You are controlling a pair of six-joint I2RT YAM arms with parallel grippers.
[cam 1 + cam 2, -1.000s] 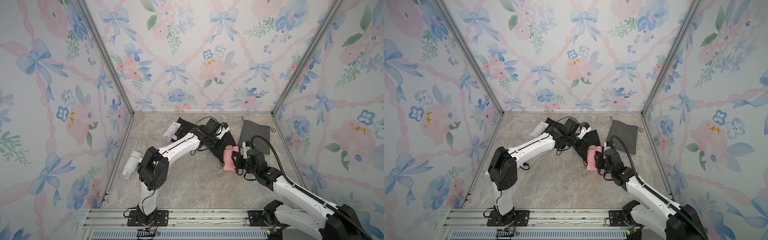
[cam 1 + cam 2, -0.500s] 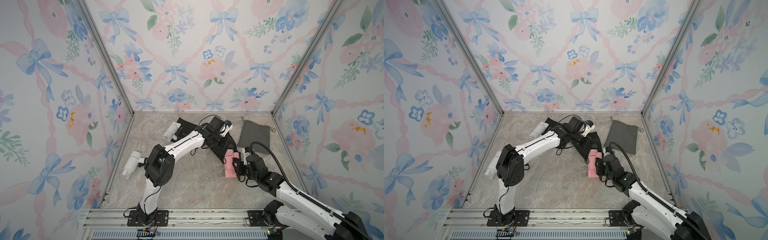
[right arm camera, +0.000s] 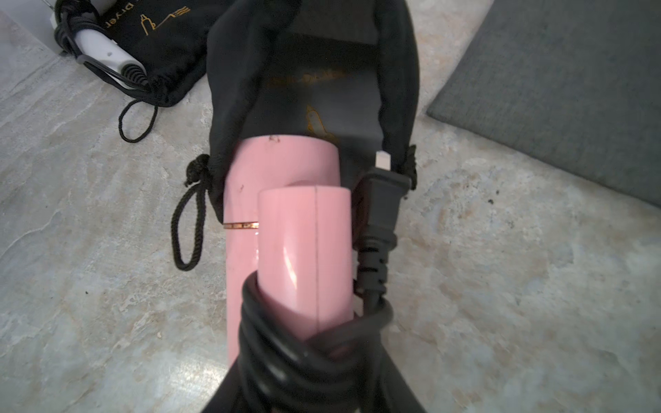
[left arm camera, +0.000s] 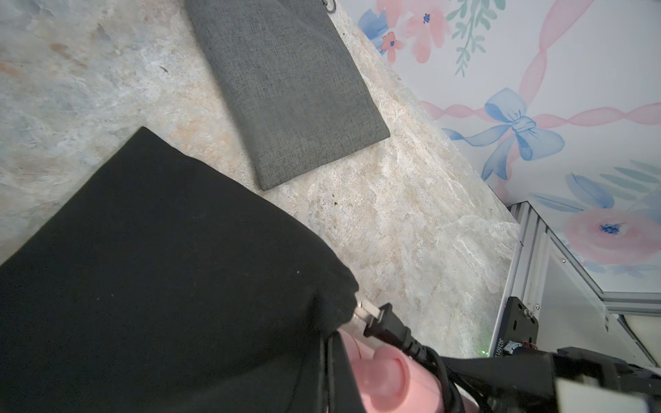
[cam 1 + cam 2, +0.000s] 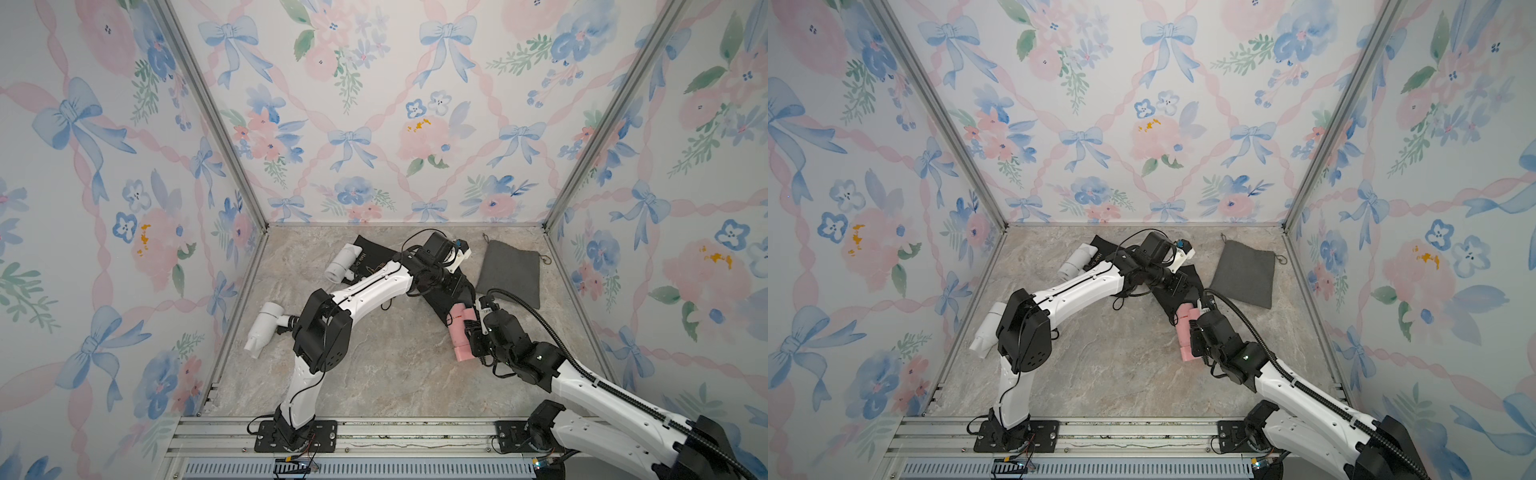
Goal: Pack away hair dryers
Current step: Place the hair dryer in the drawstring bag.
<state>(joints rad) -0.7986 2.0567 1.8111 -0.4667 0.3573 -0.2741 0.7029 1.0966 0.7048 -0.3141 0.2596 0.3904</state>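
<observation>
The pink hair dryer, cord wound round its folded handle, lies low over the floor at the right of centre. My right gripper is shut on its cord-wrapped end. Its nose sits just inside the mouth of a black pouch. My left gripper is shut on that pouch's upper lip; the cloth hides its fingers in the left wrist view. One white hair dryer lies on a second black pouch at the back. Another white hair dryer lies by the left wall.
A flat grey pouch lies at the back right near the wall. The plug rests beside the pink handle at the pouch mouth. A drawstring loop hangs on the floor. Walls close three sides; a metal rail runs along the front.
My left wrist has shifted slightly back and right with the black pouch. The right gripper and pink dryer have moved a little toward the front. Both grips are unchanged.
</observation>
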